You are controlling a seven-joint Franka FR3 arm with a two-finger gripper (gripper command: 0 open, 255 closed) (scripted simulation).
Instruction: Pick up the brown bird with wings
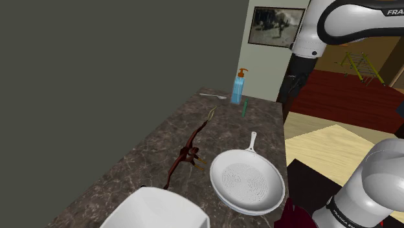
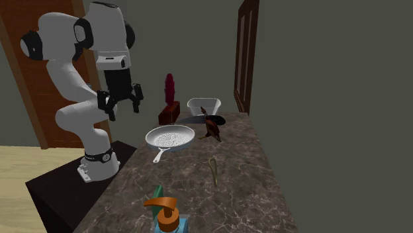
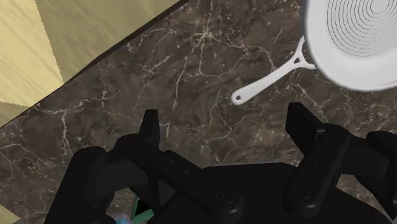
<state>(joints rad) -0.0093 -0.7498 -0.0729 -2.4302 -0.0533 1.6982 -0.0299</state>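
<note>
Dark marbled stone makes up the counter [image 1: 129, 165], and the brown bird [image 1: 188, 156] lies on it with wings spread and thin parts trailing. In the shoulder view it is between nine and ten o'clock of the white pan [image 1: 247, 182] and near the white bowl [image 1: 155, 210]; I cannot tell whether it touches the bowl. In the second exterior view the gripper [image 2: 121, 99] hangs high over the counter's edge by the stand, at about ten o'clock of the pan and well apart from the bird, which sits at three o'clock of that pan. Its two fingers [image 3: 150, 127] stand wide apart with nothing between them, only bare stone beneath and the pan's handle [image 3: 270, 77] just beyond. To my eye the step in hand is the approach. The hand should carry across at height so it passes over the pan's rim and handle. It should settle directly over the bird's body, turn so the jaws span the narrow trunk rather than a wing, then come straight down and close. The wings and thin trailing parts look flimsy and likely to slip, and the bowl close by leaves little room on that side. As for writing, I can read only the letters "FRA" [image 1: 392, 11] on the arm's upper link and "FRANKA E" on its lower one. The blue soap bottle [image 1: 239, 87] with its orange pump shows no label I can make out.
</note>
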